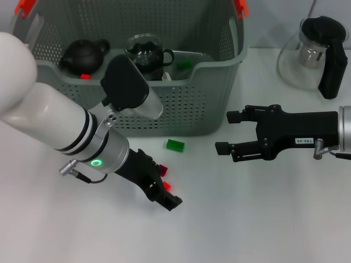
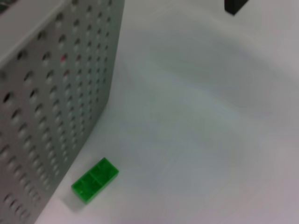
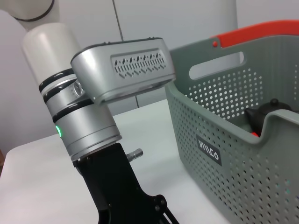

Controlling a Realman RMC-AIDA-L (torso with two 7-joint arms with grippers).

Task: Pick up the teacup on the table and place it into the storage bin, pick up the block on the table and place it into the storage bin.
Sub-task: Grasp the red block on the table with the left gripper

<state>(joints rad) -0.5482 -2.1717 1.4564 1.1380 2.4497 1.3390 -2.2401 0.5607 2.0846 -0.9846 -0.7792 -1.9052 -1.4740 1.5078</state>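
**Ann:** From the head, the block [image 1: 175,145] lay on the table, just beside the bin [image 1: 197,104]. The cup [image 1: 145,52] sat inside the bin. The right gripper [image 1: 226,132] was wide open and held nothing.

**Ben:** And the left gripper [image 1: 163,193]?

**Ann:** It was low, near the block. It was wide open.

**Ben:** Its wrist showed the block [image 2: 95,180] right by the bin [image 2: 56,93] wall. The gripper might bump the wall or push the block away.

**Ann:** The right wrist showed the left arm [image 3: 88,130] close to the bin [image 3: 219,177].

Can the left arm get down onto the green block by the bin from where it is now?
Probably yes. The green block lies on bare table close to the storage bin wall, and two small red blocks lie between it and the left gripper. The wall may crowd a finger.
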